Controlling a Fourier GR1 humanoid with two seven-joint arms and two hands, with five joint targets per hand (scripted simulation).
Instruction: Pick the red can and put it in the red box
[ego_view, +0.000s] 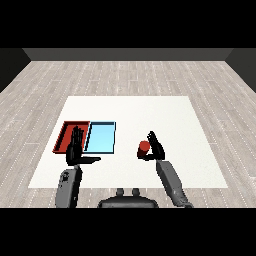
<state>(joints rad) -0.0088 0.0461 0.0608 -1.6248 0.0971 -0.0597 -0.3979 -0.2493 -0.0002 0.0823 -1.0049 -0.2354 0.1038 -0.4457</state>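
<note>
Right hand (157, 149): black, at the end of a grey forearm (171, 184) entering from the lower right corner; fingers and thumb open beside the red can (144, 148), at the can's right side. Red can: upright or nearly so, right of the table's centre, well apart from both trays; whether resting on the white table (150, 110) or lifted just clear of it cannot be told. Left hand (75, 150): black, on a grey forearm (68, 186) entering from the lower left; fingers straight and pointing away from the robot, thumb stretched out sideways toward the right, holding nothing; fingertips overlapping the far part of the red tray in this view. Red tray (64, 136): shallow, rectangular, at the table's left side, partly hidden by the left hand. Light blue tray (102, 137): same shape, lying just beside the red tray on its right, long edges side by side. White table: rectangular, standing on a grey plank floor (125, 75), dark wall (127, 54) beyond.
</note>
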